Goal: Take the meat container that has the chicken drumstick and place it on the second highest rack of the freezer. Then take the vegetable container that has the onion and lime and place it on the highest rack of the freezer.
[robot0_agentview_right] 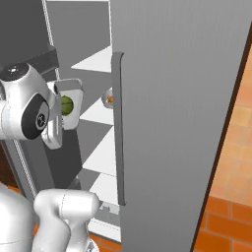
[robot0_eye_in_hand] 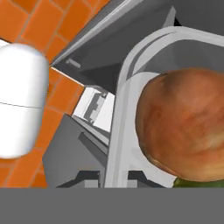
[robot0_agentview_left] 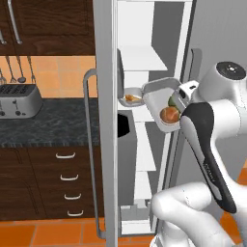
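Left base view: the freezer (robot0_agentview_left: 144, 29) stands open at frame centre, white shelves stacked inside; the meat container (robot0_agentview_left: 132, 96) w/ the chicken drumstick (robot0_agentview_left: 132, 99) sits on a shelf at mid-height, judged the second highest rack (robot0_agentview_left: 126, 107), so step 1 looks done. The vegetable container (robot0_agentview_left: 161, 99) is carried right of centre, tipped steeply w/ its open face toward the camera; the onion (robot0_agentview_left: 170, 114) and the lime (robot0_agentview_left: 172, 101) rest against its lower wall. The tilt follows from an edge grip. The gripper (robot0_agentview_left: 185, 91) is clenched on the container's right rim. The highest rack (robot0_agentview_left: 142, 60) lies above and left of the tray, so the tray needs lifting and levelling before it goes in. Other items: toaster (robot0_agentview_left: 19, 100) on the dark counter (robot0_agentview_left: 48, 125) at left, drawers (robot0_agentview_left: 67, 183) below; the grey door edge w/ bar handle (robot0_agentview_left: 88, 144) stands left of the opening. Right base view: the second door (robot0_agentview_right: 182, 123) fills the right half and hides most of the interior; the tray shows at left centre w/ the lime visible; shelf fronts step down beside it. Clearance between doors looks narrow — judged collision risk for the tray corner. Hand view: the onion sits large at right, the lime just below at the bottom edge, the tray rim curving past; orange floor tiles (robot0_eye_in_hand: 39, 26) at upper left.
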You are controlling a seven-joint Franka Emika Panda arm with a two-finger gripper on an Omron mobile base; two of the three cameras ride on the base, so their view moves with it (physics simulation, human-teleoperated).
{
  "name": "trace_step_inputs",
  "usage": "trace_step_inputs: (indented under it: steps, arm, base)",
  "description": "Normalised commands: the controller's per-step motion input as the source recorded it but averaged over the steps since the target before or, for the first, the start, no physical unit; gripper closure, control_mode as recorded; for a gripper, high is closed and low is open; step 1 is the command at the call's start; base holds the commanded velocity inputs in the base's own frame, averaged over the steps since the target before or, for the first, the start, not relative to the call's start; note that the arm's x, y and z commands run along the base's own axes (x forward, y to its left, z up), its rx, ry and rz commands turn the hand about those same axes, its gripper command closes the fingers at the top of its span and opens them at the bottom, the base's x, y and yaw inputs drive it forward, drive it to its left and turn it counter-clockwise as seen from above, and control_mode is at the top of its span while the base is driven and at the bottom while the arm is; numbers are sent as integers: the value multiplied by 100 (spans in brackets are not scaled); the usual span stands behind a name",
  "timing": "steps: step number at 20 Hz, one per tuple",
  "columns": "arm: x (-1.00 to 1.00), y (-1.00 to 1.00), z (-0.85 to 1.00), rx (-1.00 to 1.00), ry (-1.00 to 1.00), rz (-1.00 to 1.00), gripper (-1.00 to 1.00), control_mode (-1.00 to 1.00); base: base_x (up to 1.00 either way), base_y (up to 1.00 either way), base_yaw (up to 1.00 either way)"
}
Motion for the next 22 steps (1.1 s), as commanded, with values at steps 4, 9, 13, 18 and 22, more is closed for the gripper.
trace_step_inputs:
  steps: [4, 9, 13, 18, 22]
  arm:
    - [35, 0, 40, 5, -1, -16, 100, -100]
    - [43, 0, 8, 8, 3, -4, 100, -100]
    - [63, 0, 0, 4, 2, 0, 100, -100]
    - [82, 3, 0, 3, -3, 0, 100, -100]
    - [78, 0, 1, 4, -3, -3, 100, -100]
  base:
    - [0, 0, 0]
    - [0, 0, 0]
    - [0, 0, 0]
    - [0, 0, 0]
    - [0, 0, 0]
